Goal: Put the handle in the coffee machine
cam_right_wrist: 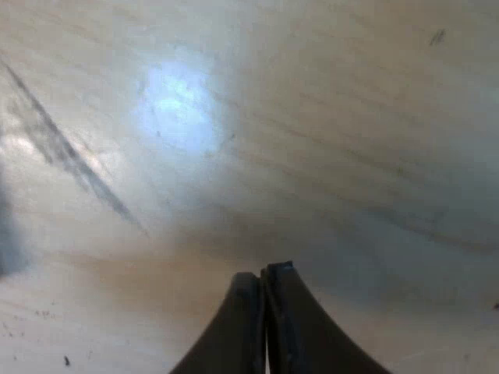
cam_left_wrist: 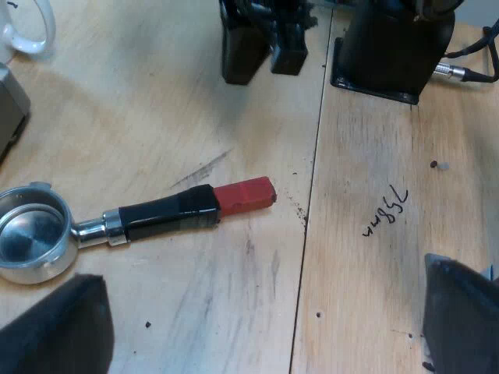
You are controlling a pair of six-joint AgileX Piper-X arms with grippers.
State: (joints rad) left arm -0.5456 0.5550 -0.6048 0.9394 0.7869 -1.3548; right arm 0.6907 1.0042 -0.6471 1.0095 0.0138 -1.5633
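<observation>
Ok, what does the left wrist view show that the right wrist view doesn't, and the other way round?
Left wrist view: the metal holder with its black, red-tipped handle, lying flat, a white mug farther off, and my left gripper open. Right wrist view: my right gripper, fingers shut together. Shared: the pale wooden tabletop beneath.

Pale wooden tabletop (cam_left_wrist: 156,117) — a seam (cam_left_wrist: 312,195) between boards, ink scribble (cam_left_wrist: 386,212) nearby.
</observation>
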